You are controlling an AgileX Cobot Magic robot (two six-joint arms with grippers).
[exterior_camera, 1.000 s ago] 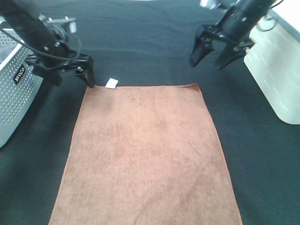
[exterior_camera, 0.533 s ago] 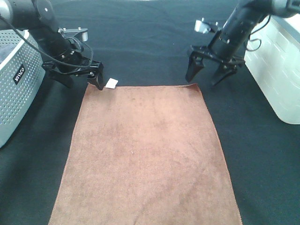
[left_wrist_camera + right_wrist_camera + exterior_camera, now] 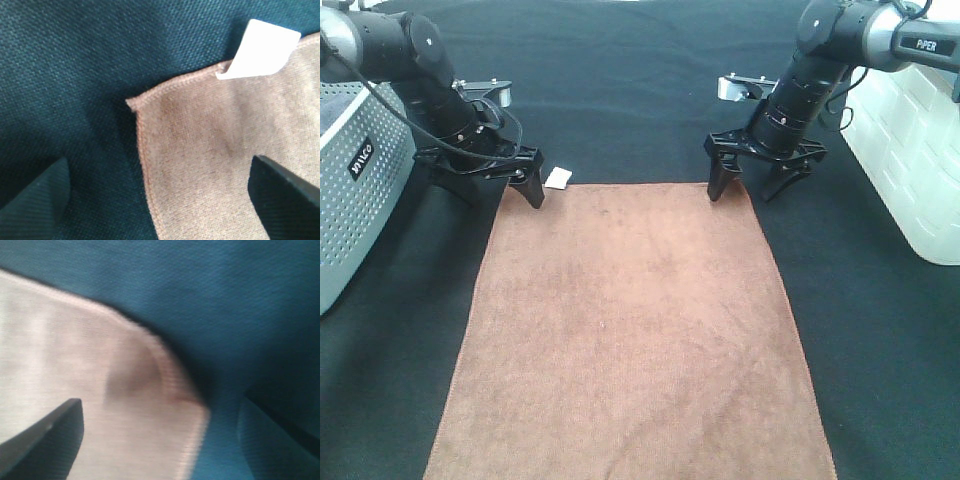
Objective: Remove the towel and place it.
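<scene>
The left hand (image 3: 498, 190) is spread wide and holds nothing. It straddles the far left corner of the towel (image 3: 630, 330), with one finger (image 3: 533, 188) over the brown cloth just beside the white tag (image 3: 557, 178) and the other off the towel's left edge. The right hand (image 3: 741, 192) is also spread wide and empty, straddling the towel's far right corner, which curls up slightly in the right wrist view. Whether any fingertip touches the cloth cannot be told.

The towel lies flat on the black worktop (image 3: 620, 80), and its near edge runs out of the high view. A grey perforated bin (image 3: 360, 200) stands left of the towel and a white crate (image 3: 910, 150) right of it, each apart from the towel's edge. Bare worktop stretches beyond the towel's far edge
</scene>
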